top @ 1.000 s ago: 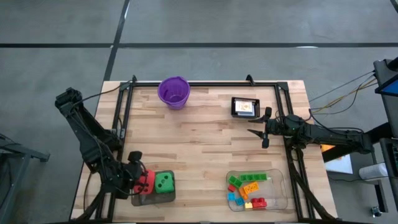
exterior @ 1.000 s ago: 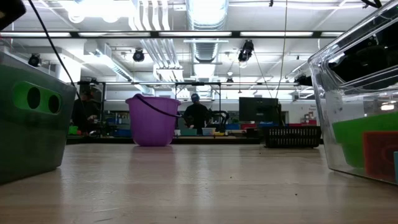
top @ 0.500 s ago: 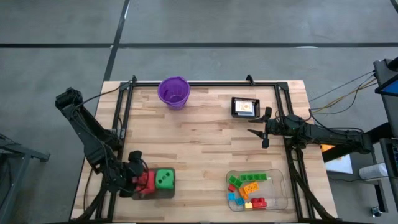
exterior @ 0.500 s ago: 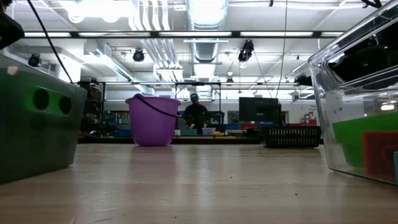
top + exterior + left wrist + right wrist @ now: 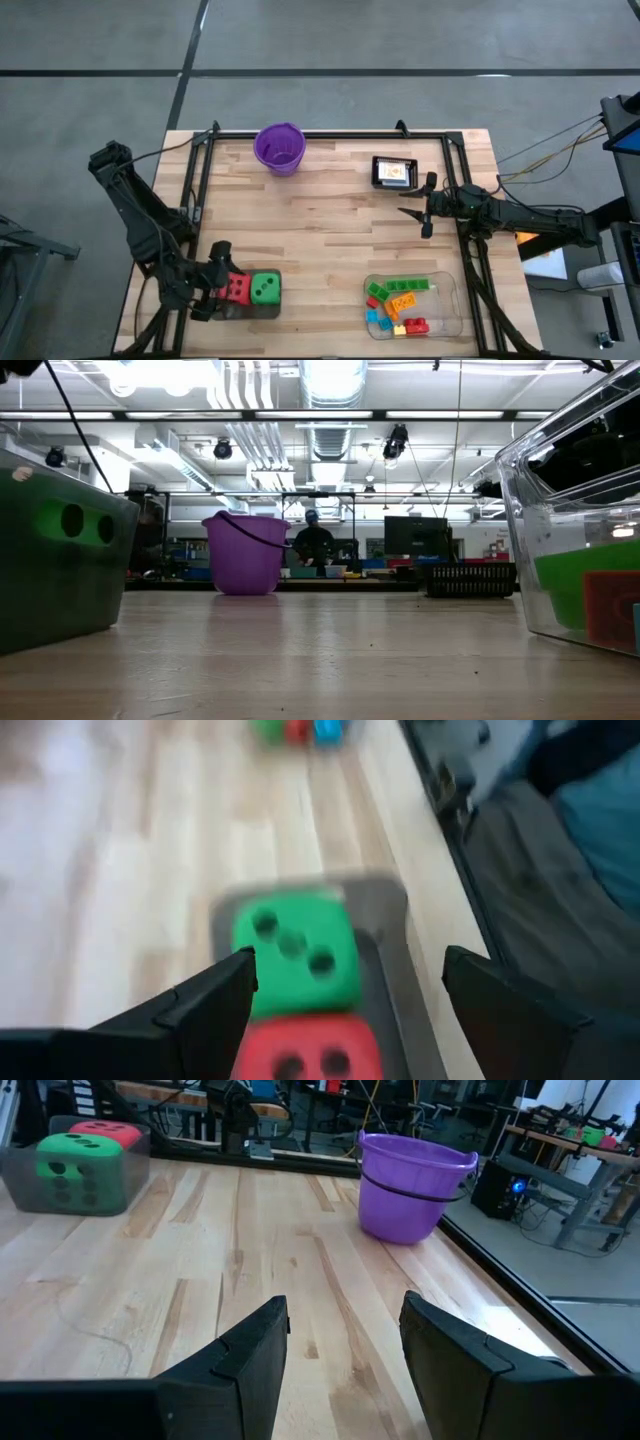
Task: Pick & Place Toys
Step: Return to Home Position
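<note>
Left claw (image 5: pixel 212 282) released, fingers spread, hovers just beside small grey bin (image 5: pixel 250 314) at wooden counter (image 5: pixel 330 240) left edge. Black-dotted green die (image 5: pixel 264 290) and red die (image 5: pixel 236 289) rest inside, touching; nothing to hold. Right claw (image 5: pixel 424 206), also released, waits at right edge.

Beside the green dice (image 5: pixel 292 952), the red dice (image 5: pixel 310 1050) is cut off at the edge; beyond it, blurred bricks (image 5: pixel 296 728) are cut off too.
</note>
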Tool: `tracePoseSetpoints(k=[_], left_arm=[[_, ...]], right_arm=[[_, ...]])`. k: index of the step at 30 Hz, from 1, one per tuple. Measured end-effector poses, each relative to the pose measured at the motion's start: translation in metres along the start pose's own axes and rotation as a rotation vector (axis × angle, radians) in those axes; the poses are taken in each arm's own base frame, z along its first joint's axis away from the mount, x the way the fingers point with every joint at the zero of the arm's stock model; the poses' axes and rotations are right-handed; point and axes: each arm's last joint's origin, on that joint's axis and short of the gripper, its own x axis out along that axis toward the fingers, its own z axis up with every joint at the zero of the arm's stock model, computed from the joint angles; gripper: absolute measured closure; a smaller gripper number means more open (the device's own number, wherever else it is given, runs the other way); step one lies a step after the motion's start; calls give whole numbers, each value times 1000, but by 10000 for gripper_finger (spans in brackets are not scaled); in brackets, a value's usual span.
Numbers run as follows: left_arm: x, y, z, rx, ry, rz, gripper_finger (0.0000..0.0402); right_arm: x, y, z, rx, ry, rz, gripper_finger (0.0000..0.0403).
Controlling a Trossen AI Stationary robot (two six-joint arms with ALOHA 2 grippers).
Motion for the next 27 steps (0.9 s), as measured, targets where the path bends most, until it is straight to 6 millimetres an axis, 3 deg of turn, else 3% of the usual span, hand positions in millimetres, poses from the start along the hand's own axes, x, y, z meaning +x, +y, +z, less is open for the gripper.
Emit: tracePoseSetpoints(k=[10, 12, 16, 21, 27], left_arm=[[-13, -4, 22, 14, -145, 43, 76], [-9, -5, 18, -27, -142, 42, 76], [8, -3, 3, 79, -151, 47, 76], [17, 4, -6, 95, -348, -48, 76], [28, 25, -37, 157, -509, -122, 76]], right_arm=[[0, 0, 0, -3, 0, 0, 212], [0, 0, 0, -3, 0, 0, 212], [0, 0, 0, -3, 0, 0, 212], [0, 0, 0, -4, -3, 0, 212], [0, 0, 1, -4, -8, -1, 212]])
